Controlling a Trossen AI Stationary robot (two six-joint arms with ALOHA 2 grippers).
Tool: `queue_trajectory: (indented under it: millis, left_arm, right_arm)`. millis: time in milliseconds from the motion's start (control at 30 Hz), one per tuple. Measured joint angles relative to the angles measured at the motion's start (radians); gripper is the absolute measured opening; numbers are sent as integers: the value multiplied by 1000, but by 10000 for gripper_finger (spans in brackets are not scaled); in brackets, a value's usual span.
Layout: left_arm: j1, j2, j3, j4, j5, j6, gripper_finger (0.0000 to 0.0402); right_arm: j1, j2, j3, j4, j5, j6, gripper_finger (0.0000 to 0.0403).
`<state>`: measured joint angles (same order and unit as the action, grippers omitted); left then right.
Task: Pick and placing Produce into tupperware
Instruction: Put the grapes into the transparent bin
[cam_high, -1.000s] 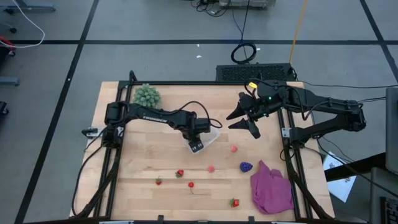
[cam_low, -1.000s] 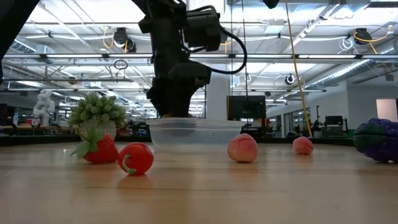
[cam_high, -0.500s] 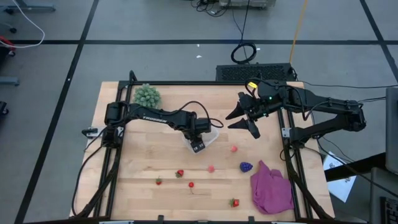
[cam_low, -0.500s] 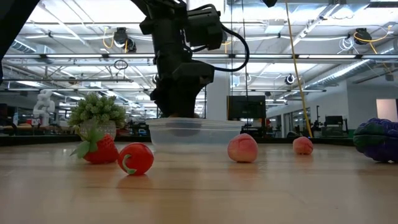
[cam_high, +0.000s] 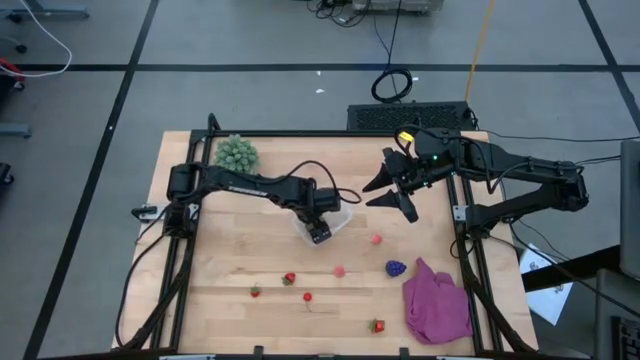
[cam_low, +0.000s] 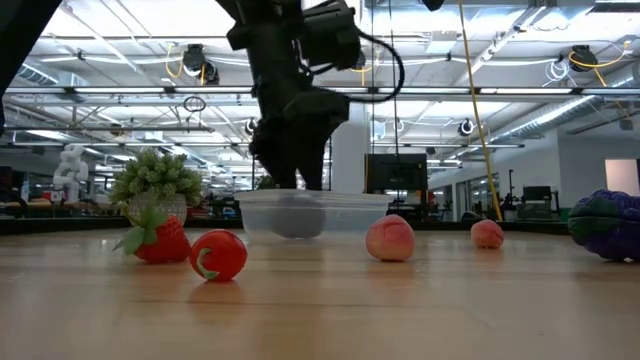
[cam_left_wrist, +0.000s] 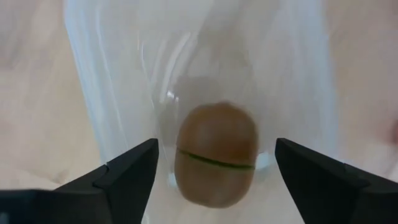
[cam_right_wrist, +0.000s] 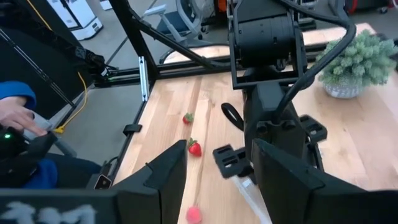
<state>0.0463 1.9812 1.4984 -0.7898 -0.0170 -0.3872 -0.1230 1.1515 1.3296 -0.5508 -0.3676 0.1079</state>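
The clear tupperware (cam_high: 342, 217) stands near the table's middle, and the brown round fruit (cam_left_wrist: 214, 155) lies on its floor, also visible through the wall in the low view (cam_low: 296, 216). My left gripper (cam_high: 319, 234) hangs over the tub, open, with its fingers wide apart on either side of the fruit and not touching it (cam_left_wrist: 216, 148). My right gripper (cam_high: 390, 203) is open and held above the table to the right of the tub. Pink fruits (cam_high: 376, 239) (cam_high: 340, 270), a purple cluster (cam_high: 396, 268) and red strawberries (cam_high: 289, 278) lie on the near half of the table.
A green spiky plant (cam_high: 237, 153) stands at the far left corner. A purple cloth (cam_high: 438, 305) lies at the near right. More strawberries lie near the front edge (cam_high: 255, 291) (cam_high: 307, 296) (cam_high: 377, 325). Bare wood lies between the tub and the fruits.
In the low view the brown fruit now shows on the tub's floor, where it did not show before. My left gripper has shifted slightly above the tub. The right arm has kept still.
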Motion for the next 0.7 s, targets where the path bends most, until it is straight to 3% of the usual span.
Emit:
queue_trajectory:
  millis: [200,367,567,700]
  left_arm:
    - [-1,-36,94,-78,-15,65,329]
    - [-4,-106,162,-280,-72,68,321]
    - [-60,-233,172,-544,-152,-61,322]
    - [-132,-308,171,-636,-236,-158,323]
  right_arm:
    - [0,-5,0,16,0,-16,173]
    - [-1,-34,0,-12,0,-26,173]
    - [-1,-107,0,-109,2,-46,173]
    - [15,-131,0,-133,1,-44,173]
